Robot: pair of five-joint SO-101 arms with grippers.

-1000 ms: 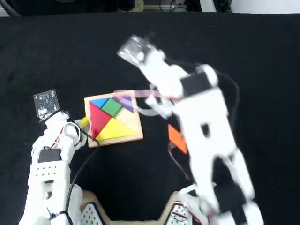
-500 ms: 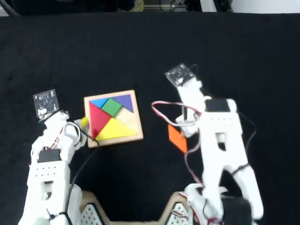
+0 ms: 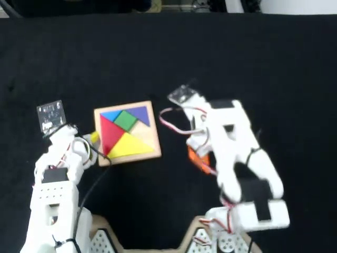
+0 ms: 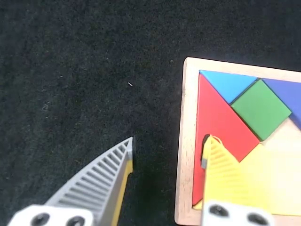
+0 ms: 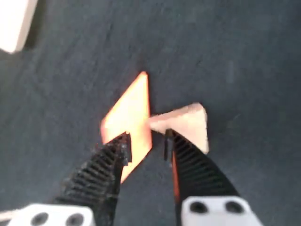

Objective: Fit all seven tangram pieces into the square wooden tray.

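Ref.: claw's pointing dir. = 12 o'clock.

Left claw (image 4: 169,141): fingers spread well apart, straddling one rim of the wooden tray (image 4: 187,117).
- Grey ribbed finger (image 4: 106,181): over the black desk (image 4: 84,70).
- Yellow finger (image 4: 225,174): over the tray, tip above the red triangle (image 4: 218,122); contact cannot be told.

Tray pos.: approx. 3 o'clock from the claw.

Tray contents, ref. red triangle:
- light-blue triangle (image 4: 230,84) at 12 o'clock
- green square (image 4: 261,108) at 2 o'clock
- dark-blue piece (image 4: 288,92) just beyond the square
- yellow triangle (image 4: 277,181) at 4 o'clock
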